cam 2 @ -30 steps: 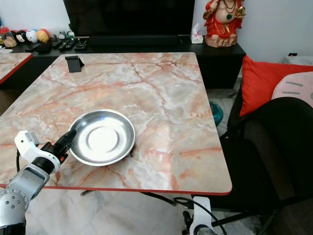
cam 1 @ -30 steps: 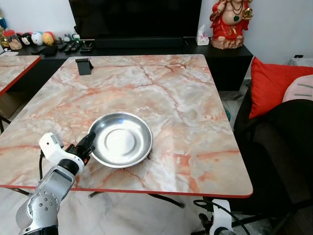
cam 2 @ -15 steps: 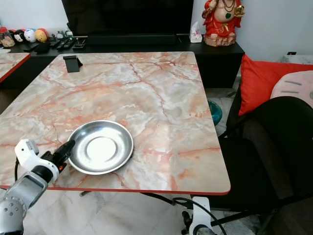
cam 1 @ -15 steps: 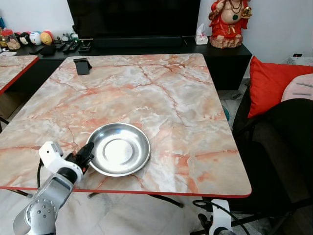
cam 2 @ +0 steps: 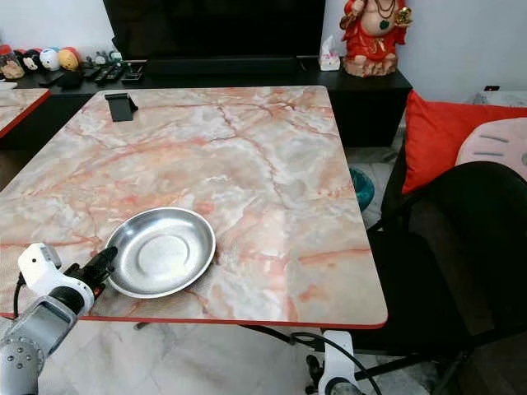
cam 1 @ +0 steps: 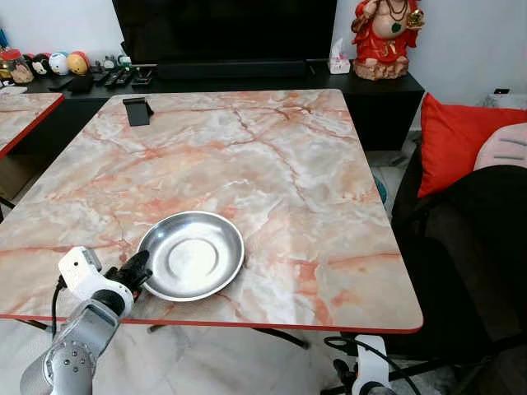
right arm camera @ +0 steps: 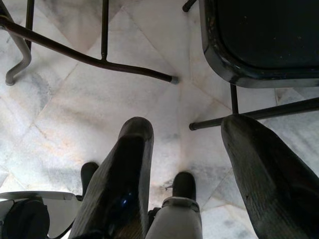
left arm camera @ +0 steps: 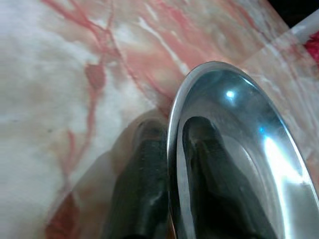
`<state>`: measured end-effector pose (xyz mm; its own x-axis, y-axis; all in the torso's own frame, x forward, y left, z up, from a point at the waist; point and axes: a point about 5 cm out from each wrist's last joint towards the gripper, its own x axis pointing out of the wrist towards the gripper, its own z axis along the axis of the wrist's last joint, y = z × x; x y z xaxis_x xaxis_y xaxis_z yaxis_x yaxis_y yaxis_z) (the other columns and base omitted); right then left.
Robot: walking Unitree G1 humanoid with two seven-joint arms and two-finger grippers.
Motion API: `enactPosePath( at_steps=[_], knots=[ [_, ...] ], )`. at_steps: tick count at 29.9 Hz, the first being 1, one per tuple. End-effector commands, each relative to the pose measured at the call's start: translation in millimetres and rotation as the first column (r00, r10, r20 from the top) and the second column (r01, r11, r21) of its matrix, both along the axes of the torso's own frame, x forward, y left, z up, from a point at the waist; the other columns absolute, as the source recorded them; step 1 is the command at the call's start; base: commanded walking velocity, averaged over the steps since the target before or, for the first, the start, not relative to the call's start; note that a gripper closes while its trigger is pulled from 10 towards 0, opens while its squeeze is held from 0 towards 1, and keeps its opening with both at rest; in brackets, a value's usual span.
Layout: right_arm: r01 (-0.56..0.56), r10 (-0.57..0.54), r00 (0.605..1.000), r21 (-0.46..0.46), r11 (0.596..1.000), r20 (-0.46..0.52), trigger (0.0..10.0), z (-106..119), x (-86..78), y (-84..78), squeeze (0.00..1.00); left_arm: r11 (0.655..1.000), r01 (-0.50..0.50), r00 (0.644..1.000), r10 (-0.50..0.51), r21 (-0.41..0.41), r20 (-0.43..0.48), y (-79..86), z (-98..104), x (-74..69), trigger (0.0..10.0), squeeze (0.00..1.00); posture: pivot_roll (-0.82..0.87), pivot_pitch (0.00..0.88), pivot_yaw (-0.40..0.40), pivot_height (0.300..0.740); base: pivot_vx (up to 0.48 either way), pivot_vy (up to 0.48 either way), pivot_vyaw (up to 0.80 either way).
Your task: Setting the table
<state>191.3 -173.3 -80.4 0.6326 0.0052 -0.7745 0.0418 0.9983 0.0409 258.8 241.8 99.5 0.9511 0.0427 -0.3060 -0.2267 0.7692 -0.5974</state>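
The left end effector point(cam 1: 140, 269) is pinching the near-left rim of the steel dish point(cam 1: 191, 254), one black finger point(left arm camera: 142, 184) lying outside the rim and the other mirrored inside the bowl; the dish is sitting flat and mouth-up on the marble desk point(cam 1: 272, 156), close to the desk's near red-trimmed edge and toward its left corner; being round, it is showing no long axis, and its open face is pointing straight up; no brand, label or writing is readable on the dish, the arm or the desk.

The silver left arm point(cam 1: 78, 346) is reaching up from below the desk edge, its white wrist block just off the desk; the right end effector point(right arm camera: 187, 164) is hanging low over the pale tiled floor point(right arm camera: 75, 109), its two black fingers spread well apart, with dark chair legs point(right arm camera: 99, 64) crossing the tiles beyond them.

Further out, a small black stand point(cam 1: 137, 111) is standing at the desk's far-left corner, well apart from the dish; behind the desk a low black cabinet point(cam 1: 370, 90) is carrying a large dark screen point(cam 1: 222, 33), a red figurine point(cam 1: 383, 37), a tissue box point(cam 1: 339, 62), some remotes point(cam 1: 119, 79) and a row of small round toys point(cam 1: 49, 64); a red cushion point(cam 1: 457, 144) is lying to the right beside a dark chair point(cam 1: 469, 247); the corner of a second marble desk point(cam 1: 25, 111) is showing at far left.
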Motion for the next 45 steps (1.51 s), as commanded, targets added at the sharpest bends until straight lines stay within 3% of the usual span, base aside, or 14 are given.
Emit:
enactPosePath(
  at_steps=[1, 11, 13, 15, 16, 17, 18, 21, 24, 26, 30, 36, 45],
  knots=[
    [-0.008, 0.008, 1.0, 0.005, 1.0, -0.016, 10.0, -1, -1.2, 1.4, 0.0, 0.999, -0.027, 1.0, 0.027, 0.023, -0.013, 5.0, -1, -0.8, 10.0, 1.0, -0.05, 0.0, 0.057, 0.74, 0.0, 0.0, 0.0],
    [-0.009, 0.009, 1.0, 0.006, 1.0, -0.015, 10.0, -1, -0.8, 1.4, 0.0, 0.998, -0.026, 1.0, 0.025, 0.056, 0.012, 3.7, 4, 2.2, 10.0, 1.0, -0.05, 0.0, 0.055, 0.74, 0.0, 0.0, 0.0],
    [-0.009, 0.009, 1.0, 0.007, 1.0, -0.014, 10.0, -1, -0.7, 1.5, 0.0, 0.993, -0.018, 0.999, 0.013, 0.115, 0.044, 3.7, 12, 4.5, 10.0, 1.0, -0.05, 0.0, 0.054, 0.74, 0.0, 0.0, 0.0],
    [-0.009, 0.01, 1.0, 0.007, 1.0, -0.014, 10.0, -1, -0.6, 1.6, 0.0, 0.962, -0.012, 0.994, -0.019, 0.274, 0.111, 3.4, 26, 7.6, 10.0, 1.0, -0.05, 0.0, 0.055, 0.74, 0.0, 0.0, 0.0],
    [-0.01, 0.01, 1.0, 0.007, 1.0, -0.014, 10.0, -1, -0.6, 1.6, 0.0, 0.95, -0.013, 0.989, -0.034, 0.311, 0.144, 1.6, 32, 8.7, 10.0, 1.0, -0.05, 0.0, 0.055, 0.74, 0.0, 0.0, 0.0],
    [-0.01, 0.01, 1.0, 0.007, 1.0, -0.014, 10.0, -1, -0.5, 1.7, 0.0, 0.938, -0.023, 0.984, -0.04, 0.346, 0.175, 0.7, 38, 9.6, 10.0, 0.24, -0.05, 0.0, 0.056, 0.74, 0.0, 0.0, 0.0],
    [-0.009, 0.009, 1.0, 0.007, 1.0, -0.013, 10.0, -1, -0.4, 1.7, 0.0, 0.917, -0.04, 0.975, -0.051, 0.396, 0.217, -0.6, 46, 10.8, 10.0, 0.0, -0.05, 0.0, 0.056, 0.74, 0.0, 0.0, 0.0],
    [-0.006, 0.006, 1.0, 0.006, 1.0, -0.011, 10.0, -1, -0.1, 1.8, 0.0, 0.865, -0.086, 0.955, -0.071, 0.495, 0.289, -4.4, 61, 12.8, 10.0, 0.0, -0.05, 0.0, 0.056, 0.74, 0.0, 0.0, 0.0],
    [0.0, 0.0, 1.0, 0.004, 1.0, -0.006, 10.0, 0, 0.4, 1.6, 0.0, 0.78, -0.092, 0.929, -0.157, 0.619, 0.336, -17.4, 75, 16.0, 10.0, 0.0, -0.05, 0.0, 0.054, 0.74, 0.0, 0.0, 0.0],
    [0.01, -0.01, 1.0, 0.003, 1.0, 0.001, 10.0, 0, 1.0, 1.7, 0.0, 0.697, -0.051, 0.907, -0.266, 0.715, 0.325, -36.4, 71, 19.8, 10.0, 0.0, -0.06, 0.0, 0.053, 0.74, 0.0, 0.0, 0.0],
    [0.013, -0.013, 1.0, 0.002, 1.0, 0.003, 10.0, 0, 1.4, 2.2, 0.0, 0.666, -0.018, 0.898, -0.318, 0.746, 0.305, -49.6, 61, 23.8, 10.0, 0.0, -0.07, 0.0, 0.054, 0.74, 0.0, 0.0, 0.0],
    [0.01, -0.01, 1.0, -0.015, 1.0, 0.01, 10.0, 1, 2.1, 2.3, 0.0, 0.657, -0.003, 0.88, -0.356, 0.754, 0.314, -69.8, 55, 33.7, 10.0, 0.0, -0.09, 0.0, 0.053, 0.74, 0.0, 0.0, 0.0],
    [0.028, -0.028, 1.0, -0.023, 0.999, 0.007, 10.0, 0, -0.5, 0.1, 0.0, 0.676, -0.058, 0.887, -0.303, 0.734, 0.349, -63.4, 53, 31.9, 10.0, 0.0, -0.08, 0.0, 0.049, 0.74, 0.0, 0.21, 0.0]
  ],
)
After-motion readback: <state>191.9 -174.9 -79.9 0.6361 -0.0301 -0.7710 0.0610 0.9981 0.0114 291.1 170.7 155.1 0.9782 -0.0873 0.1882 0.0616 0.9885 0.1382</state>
